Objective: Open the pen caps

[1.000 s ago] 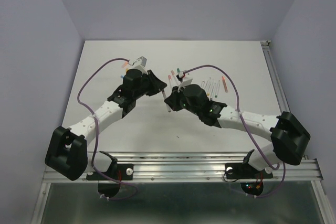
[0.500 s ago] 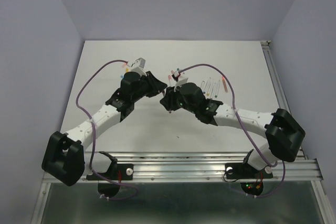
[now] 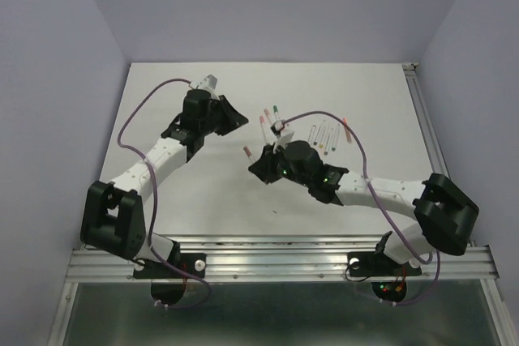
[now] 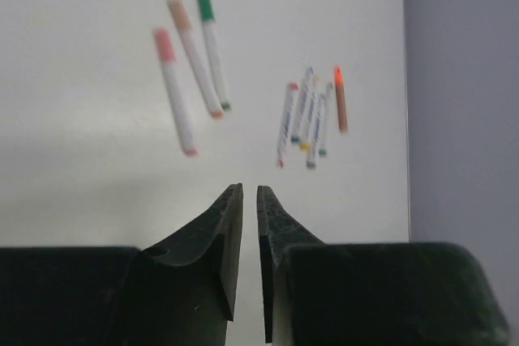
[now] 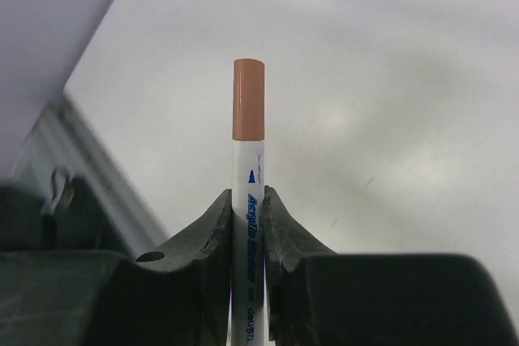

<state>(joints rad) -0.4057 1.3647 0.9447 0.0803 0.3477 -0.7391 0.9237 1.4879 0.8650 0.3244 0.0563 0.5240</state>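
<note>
White flat tabletop (image 3: 203, 192) carries three capped white marker pens (image 4: 195, 58) (pink, tan, green) near centre. To their right lies a tight cluster of white pens (image 4: 308, 119), with one orange pen (image 4: 341, 107) just beside it.

The held pen (image 5: 248, 174) runs off the bottom edge; clustered pens (image 4: 311, 119) seem blurred.

Table (image 3: 212, 194): loose trio of pens (image 4: 195, 58) left of pen cluster (image 4: 304, 119); one pen (image 5: 248, 164) between right end effector (image 5: 247, 200) fingers.
</note>
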